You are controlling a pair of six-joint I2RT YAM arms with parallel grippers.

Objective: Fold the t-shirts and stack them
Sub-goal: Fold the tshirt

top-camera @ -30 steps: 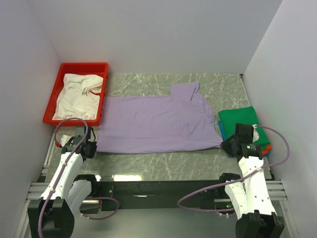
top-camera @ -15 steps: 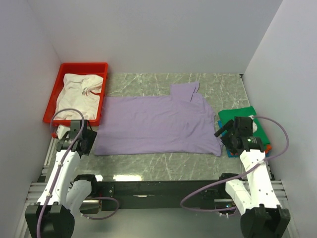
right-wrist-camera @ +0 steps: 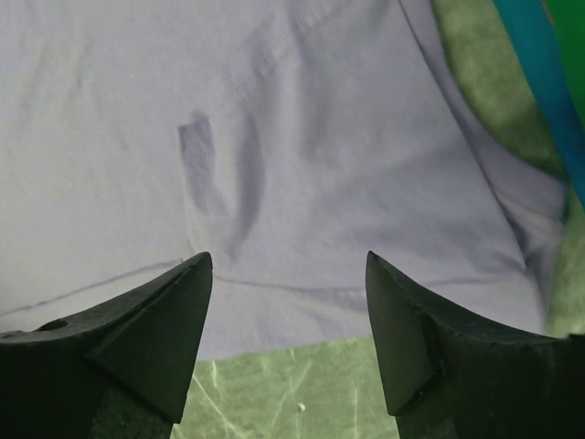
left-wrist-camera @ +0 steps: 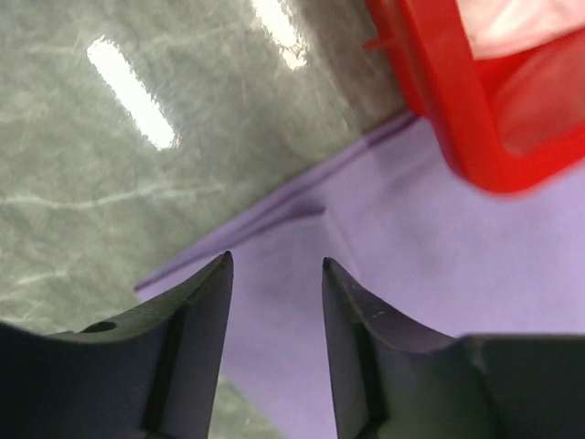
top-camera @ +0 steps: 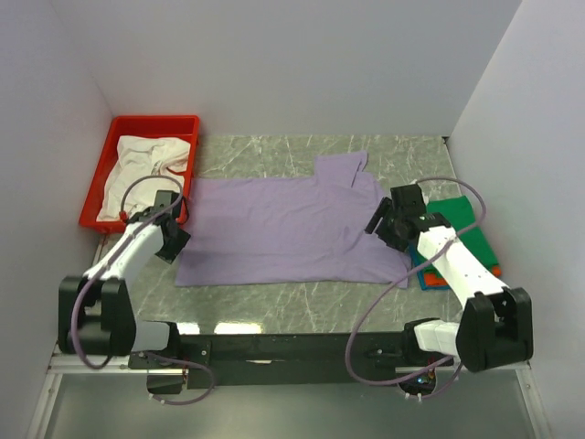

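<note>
Now: lavender t-shirt [top-camera: 283,233] flat mid-surface, between red tray [top-camera: 155,121] left, folded t-shirts [top-camera: 454,216] right. Left pincer [left-wrist-camera: 274,265], right pincer [right-wrist-camera: 288,261] spread, empty, over its ends. Pinch both edges level; lift together, cloth taut.

readable text: none in any of the three views
lavender t-shirt [top-camera: 283,233]: plain cloth, nothing legible on it
red tray [top-camera: 155,120]: plain plastic, no label or number legible
folded stack [top-camera: 457,219]: plain colours, nothing legible
</note>
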